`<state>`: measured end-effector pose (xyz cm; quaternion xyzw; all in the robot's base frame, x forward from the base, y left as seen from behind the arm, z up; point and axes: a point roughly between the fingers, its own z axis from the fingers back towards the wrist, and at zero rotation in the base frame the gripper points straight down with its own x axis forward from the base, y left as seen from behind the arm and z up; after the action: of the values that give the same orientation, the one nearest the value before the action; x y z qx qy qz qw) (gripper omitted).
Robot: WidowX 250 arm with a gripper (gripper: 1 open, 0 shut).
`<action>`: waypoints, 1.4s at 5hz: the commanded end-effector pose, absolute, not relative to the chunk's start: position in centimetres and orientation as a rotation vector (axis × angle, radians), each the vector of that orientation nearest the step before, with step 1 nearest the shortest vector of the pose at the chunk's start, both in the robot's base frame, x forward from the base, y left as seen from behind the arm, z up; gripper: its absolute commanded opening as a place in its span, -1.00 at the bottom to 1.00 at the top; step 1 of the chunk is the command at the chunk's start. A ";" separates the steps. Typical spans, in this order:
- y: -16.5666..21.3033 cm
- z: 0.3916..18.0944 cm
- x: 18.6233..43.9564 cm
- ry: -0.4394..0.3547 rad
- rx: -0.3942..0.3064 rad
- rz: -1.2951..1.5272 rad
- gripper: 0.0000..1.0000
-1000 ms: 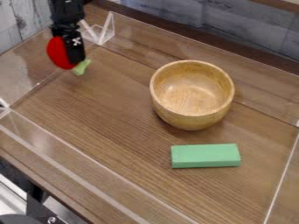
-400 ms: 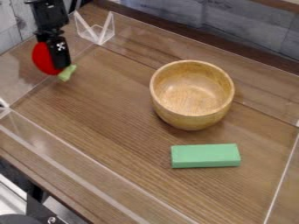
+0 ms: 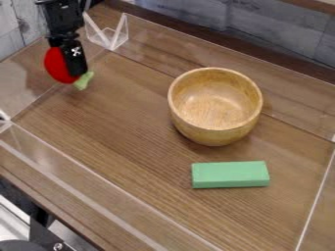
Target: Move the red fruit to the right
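Observation:
The red fruit (image 3: 58,65) is small and rounded, with a green cap (image 3: 82,83) poking out at its lower right. It hangs at the far left of the table, just above the wood. My black gripper (image 3: 69,61) comes down from the top left and is shut on the fruit, with its body covering part of the fruit's right side. The fingertips themselves are hard to make out against the fruit.
A round wooden bowl (image 3: 216,106) stands right of centre. A flat green rectangular block (image 3: 230,175) lies in front of it. Clear plastic walls (image 3: 26,78) border the table on the left and front.
The gripper with the fruit swung left from its spot one second ago, then came back slightly to the right.

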<state>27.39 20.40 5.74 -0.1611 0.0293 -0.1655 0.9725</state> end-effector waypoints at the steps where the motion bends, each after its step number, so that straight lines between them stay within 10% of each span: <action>1: 19.7 6.9 28.0 0.015 -0.286 -0.335 -1.00; 3: 19.6 6.0 28.1 0.001 -0.300 -0.219 -1.00; 7: 15.7 9.8 28.8 -0.011 -0.312 -0.096 -1.00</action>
<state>28.48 15.72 6.89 -0.1826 0.0299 -0.0412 0.9819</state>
